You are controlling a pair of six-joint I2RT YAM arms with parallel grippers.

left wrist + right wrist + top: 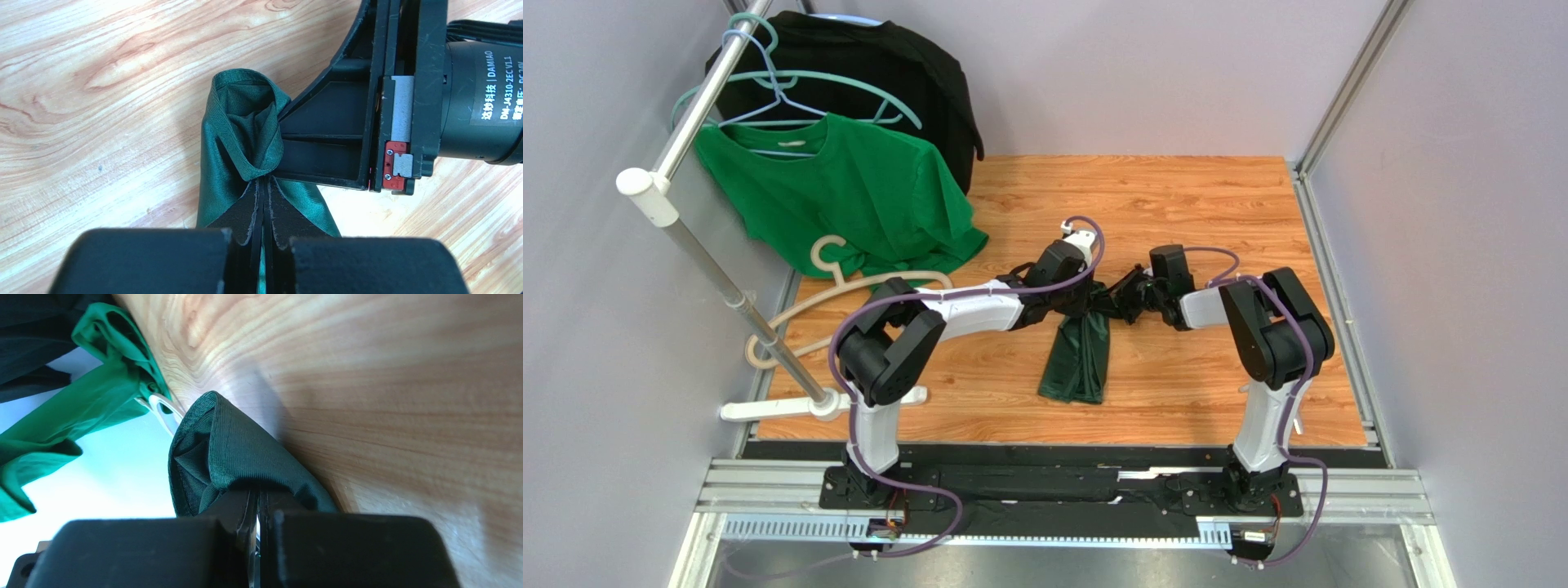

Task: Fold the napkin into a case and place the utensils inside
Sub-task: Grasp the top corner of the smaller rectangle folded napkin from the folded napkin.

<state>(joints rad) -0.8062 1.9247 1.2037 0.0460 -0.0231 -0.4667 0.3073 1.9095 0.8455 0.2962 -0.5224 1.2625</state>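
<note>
The table (pixel 1210 208) is pale orange wood, boxed in by plain grey walls (pixel 1455 184). A metal rail (pixel 707 98) slants up the left side. On the rail hang teal hangers (pixel 787 92), a bright green T-shirt (pixel 854 196) and, behind that, a black garment (pixel 891 74). A cream hanger (pixel 830 263) lies on the wood just behind the rail's foot.

Well right of the rail, about mid-table, is the napkin (pixel 1078 361), gathered into a narrow, dark green, wrinkled strip. Its long axis runs from far to near. The far end is pinched to a bunch and the near end spreads wider, leaning slightly back toward the rail side. The near end rests on the wood. Whether the far end is lifted clear I cannot tell.

Both arms reach forward and bend inward, elbows out, so the wrists meet over that far end. The left gripper (pixel 263 190) comes in from the rail side and is clenched on the napkin, its pads (pixel 244 214) pressed together with cloth puffing into a loop just past them. The right gripper (pixel 256 496) comes from the opposite side, turned nearly side-on to the table. It is likewise clamped on a fold of napkin, the jaws almost touching. From the left wrist, the right gripper's black body sits right against the same bunch.
</note>
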